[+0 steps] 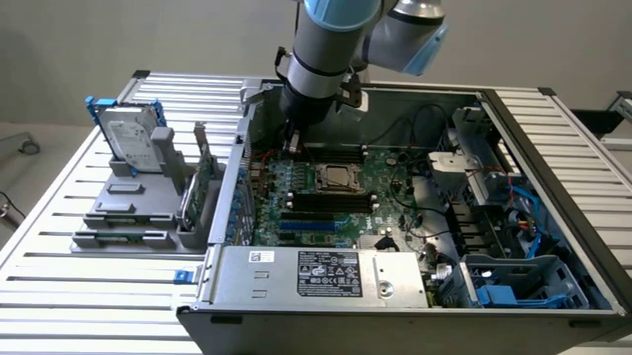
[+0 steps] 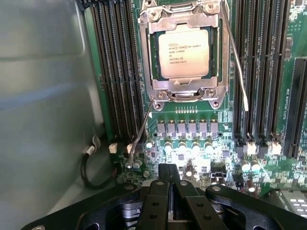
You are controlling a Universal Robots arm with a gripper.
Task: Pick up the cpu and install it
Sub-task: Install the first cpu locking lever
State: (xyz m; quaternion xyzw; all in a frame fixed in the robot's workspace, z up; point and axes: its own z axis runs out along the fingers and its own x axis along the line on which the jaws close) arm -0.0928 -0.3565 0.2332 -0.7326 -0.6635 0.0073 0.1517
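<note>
The open computer case (image 1: 395, 333) lies on the slatted aluminium table (image 1: 59, 296) with its motherboard (image 1: 390, 188) exposed, and the robot arm (image 1: 321, 66) reaches down into it. The gripper (image 2: 170, 168) hangs above the board, fingers pressed together and holding nothing. The cpu (image 2: 183, 52) sits in the metal-framed socket (image 2: 184, 92) near the middle of the motherboard, apart from the gripper.

The arm (image 1: 326, 52) enters the exterior view at twelve o'clock and reaches down toward six, its grey tube nearly upright and leaning slightly toward seven. At its lower end the gripper (image 1: 292, 142) points downward. Its two dark fingers (image 2: 154, 206) lie pressed together, closed flat against each other.
</note>
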